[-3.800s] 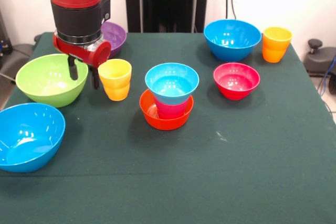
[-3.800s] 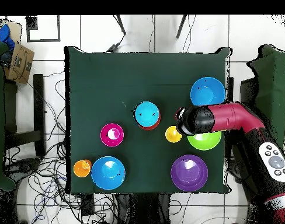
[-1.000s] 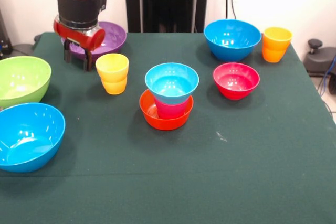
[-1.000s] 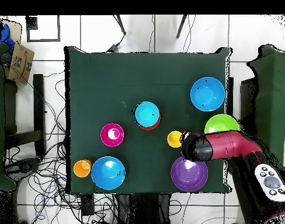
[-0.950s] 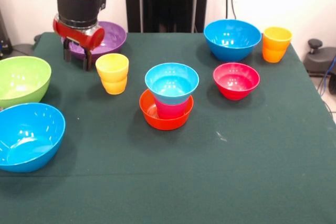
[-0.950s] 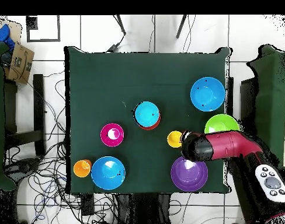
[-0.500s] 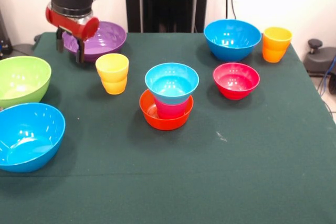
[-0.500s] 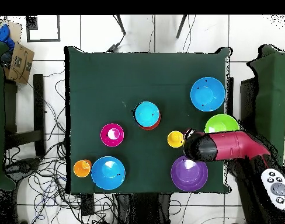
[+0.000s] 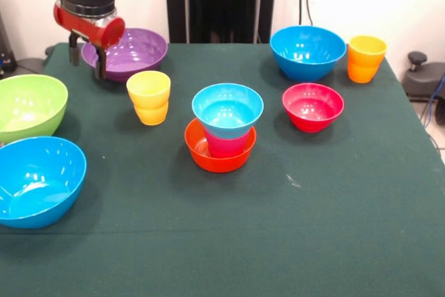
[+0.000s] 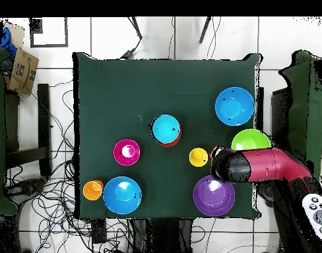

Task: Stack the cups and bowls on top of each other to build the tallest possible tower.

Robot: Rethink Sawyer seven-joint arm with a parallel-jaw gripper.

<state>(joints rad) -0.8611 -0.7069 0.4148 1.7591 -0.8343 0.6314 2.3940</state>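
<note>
Your gripper (image 9: 85,64) rose and drew back toward the glossy purple plastic bowl (image 9: 128,49), fingers seemingly apart and empty, leaving the yellow stepped plastic cup (image 9: 149,97) unstacked left of the three-piece tower (image 9: 223,126).

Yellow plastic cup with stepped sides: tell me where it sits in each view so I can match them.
Front view: the yellow plastic cup stands left of centre, left of the stack.
Overhead view: the cup shows right of centre, right of the stack.
Shared landmark: the large purple bowl, the cup's neighbour on the robot's side in both views.
</note>
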